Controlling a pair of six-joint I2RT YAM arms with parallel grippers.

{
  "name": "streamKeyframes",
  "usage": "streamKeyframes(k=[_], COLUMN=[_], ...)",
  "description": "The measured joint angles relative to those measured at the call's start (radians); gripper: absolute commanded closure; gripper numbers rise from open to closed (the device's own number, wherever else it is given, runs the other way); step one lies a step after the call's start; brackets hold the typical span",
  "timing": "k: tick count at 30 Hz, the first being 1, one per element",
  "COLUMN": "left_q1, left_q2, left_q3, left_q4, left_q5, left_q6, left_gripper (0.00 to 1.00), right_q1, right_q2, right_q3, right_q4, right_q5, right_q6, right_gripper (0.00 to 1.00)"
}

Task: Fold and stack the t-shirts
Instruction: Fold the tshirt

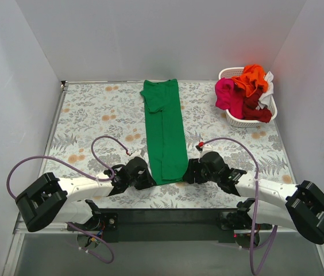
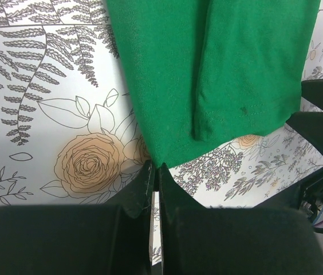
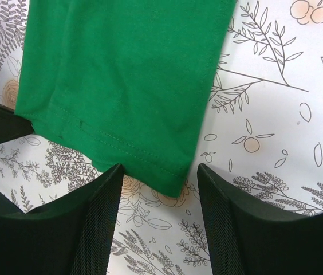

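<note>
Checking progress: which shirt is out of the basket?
The green shirt, lying in a long strip on the table; the other shirts are heaped in the basket.

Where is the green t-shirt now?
In the top view, the green t-shirt lies mid-table as a long strip, left of the white basket, its near end between the left gripper and right gripper.

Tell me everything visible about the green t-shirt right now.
The green t-shirt is plain soft knit, folded lengthwise into a long narrow strip lying flat on the floral tabletop, a sleeve doubled over at the far end, stitched hem nearest the arms. The left gripper has its jaws shut on the near-left corner; the right gripper has open jaws straddling the near-right corner.
</note>
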Motion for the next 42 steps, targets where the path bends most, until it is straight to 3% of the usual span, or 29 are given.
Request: streamKeyframes(k=[9, 12, 16, 27, 34, 42], left_q1=[0.0, 0.0, 0.0, 0.0, -0.006, -0.02], left_q2=[-0.001, -0.002, -0.005, -0.047, -0.076, -0.18], left_q3=[-0.001, -0.001, -0.001, -0.01, -0.037, -0.066], left_q4=[-0.001, -0.002, -0.007, -0.047, -0.037, -0.058], left_q5=[-0.001, -0.002, -0.005, 0.005, 0.095, 0.179], left_q6=[0.001, 0.002, 0.003, 0.066, 0.117, 0.1], left_gripper=[1.0, 1.0, 1.0, 1.0, 1.0, 1.0], right_q1=[-0.006, -0.006, -0.006, -0.006, 0.01, 0.056], right_q2=[0.047, 0.06, 0.064, -0.017, -0.022, -0.096], right_q3=[0.001, 0.001, 0.0, -0.016, -0.014, 0.008], right_q4=[0.047, 0.056, 0.049, -0.055, -0.091, -0.25], right_q5=[0.009, 0.004, -0.003, -0.063, -0.138, -0.165], right_q6=[0.001, 0.0, -0.005, -0.042, -0.064, -0.074], right_gripper=[0.69, 0.78, 0.99, 0.99, 0.99, 0.99])
